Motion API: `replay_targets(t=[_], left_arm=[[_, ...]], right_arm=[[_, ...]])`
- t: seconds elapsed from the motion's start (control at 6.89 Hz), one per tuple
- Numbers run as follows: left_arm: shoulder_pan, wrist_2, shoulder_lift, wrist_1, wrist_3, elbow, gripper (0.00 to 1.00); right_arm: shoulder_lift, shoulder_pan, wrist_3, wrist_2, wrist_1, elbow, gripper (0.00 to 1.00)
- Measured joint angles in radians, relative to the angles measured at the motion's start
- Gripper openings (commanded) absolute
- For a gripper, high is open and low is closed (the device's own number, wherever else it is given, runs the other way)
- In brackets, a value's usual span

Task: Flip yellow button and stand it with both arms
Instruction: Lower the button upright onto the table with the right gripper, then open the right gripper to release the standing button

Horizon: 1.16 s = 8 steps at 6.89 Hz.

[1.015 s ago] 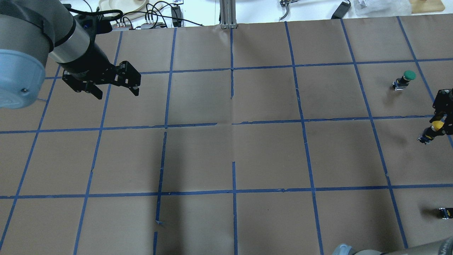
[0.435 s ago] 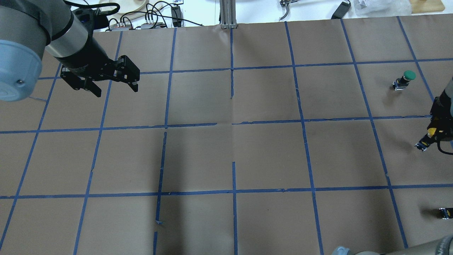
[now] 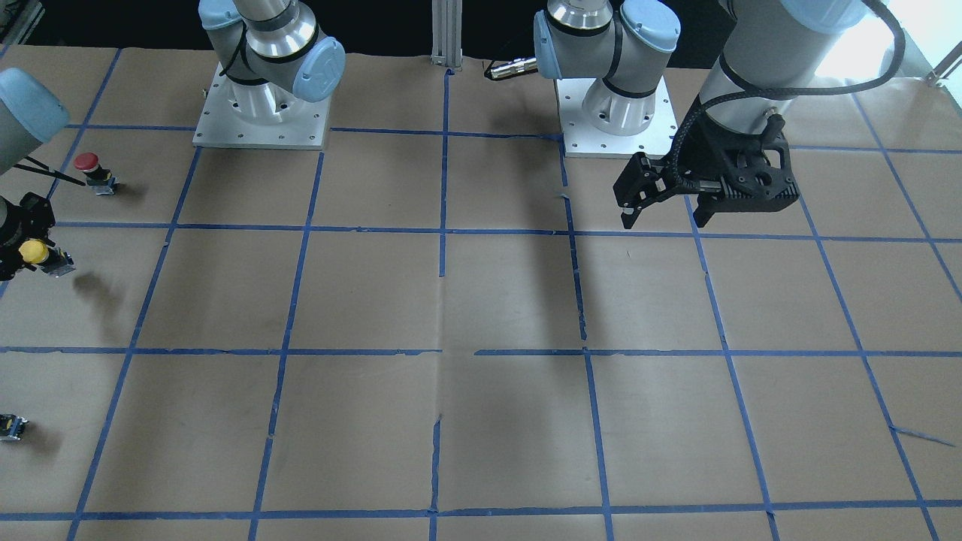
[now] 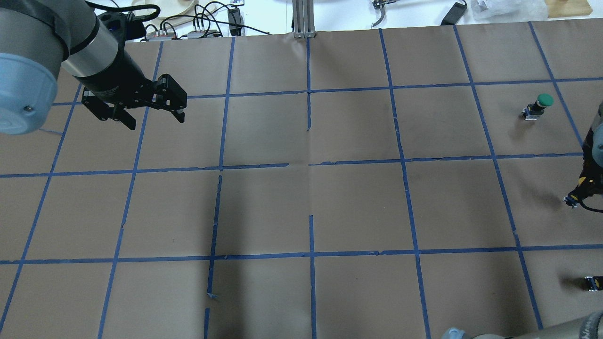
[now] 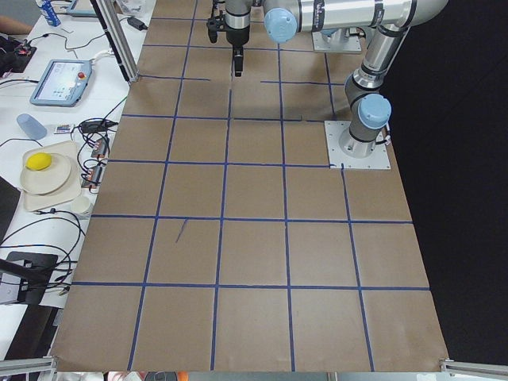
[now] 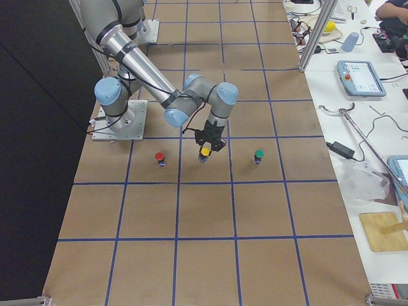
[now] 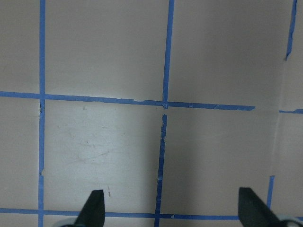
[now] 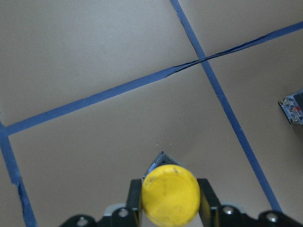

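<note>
The yellow button (image 3: 31, 252) is held in my right gripper (image 3: 22, 254), lifted above the brown paper, its shadow apart from it. In the right wrist view its yellow cap (image 8: 170, 194) faces the camera between the two fingers (image 8: 134, 194), with the body pointing down at the table. In the overhead view the button's body (image 4: 573, 198) and a bit of its cap show under the right gripper (image 4: 586, 186) at the right edge. It also shows in the exterior right view (image 6: 204, 152). My left gripper (image 4: 155, 122) is open and empty far away, hovering at the back left (image 3: 664, 221) (image 7: 171, 210).
A red-capped button (image 3: 89, 167) stands on the robot's side of the yellow one. A green-capped button (image 4: 541, 103) stands on its far side. Blue tape lines grid the paper.
My right gripper has turned and shifted toward the table's right edge with the yellow button, so its cap is now more hidden in the overhead view. The left gripper has hardly moved.
</note>
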Motion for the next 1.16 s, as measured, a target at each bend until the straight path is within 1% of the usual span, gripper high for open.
replay_targets(t=[0.15, 0.29, 0.44, 0.58, 0.73, 0.87, 1.16], left_arm=[[0.000, 0.000, -0.001, 0.001, -0.001, 0.000, 0.99], [0.000, -0.001, -0.002, 0.001, -0.001, 0.000, 0.99], [0.000, -0.001, -0.003, 0.000, -0.001, 0.000, 1.00], [0.000, -0.001, -0.004, 0.000, -0.001, 0.001, 1.00], [0.000, -0.006, -0.004, 0.001, -0.002, 0.002, 1.00], [0.000, -0.014, -0.003, 0.001, -0.002, 0.002, 1.00], [0.000, -0.019, -0.002, 0.002, -0.003, 0.002, 1.00]], right_arm=[[0.008, 0.019, 0.048, -0.021, -0.020, 0.003, 0.39], [0.024, 0.034, 0.073, -0.030, -0.062, 0.003, 0.52], [0.043, 0.041, 0.079, -0.035, -0.104, 0.002, 0.54], [0.055, 0.043, 0.078, -0.037, -0.126, -0.002, 0.59], [0.060, 0.044, 0.077, -0.034, -0.133, -0.005, 0.62], [0.059, 0.047, 0.076, -0.030, -0.135, -0.003, 0.99], [0.042, 0.054, 0.061, -0.028, -0.124, -0.004, 1.00]])
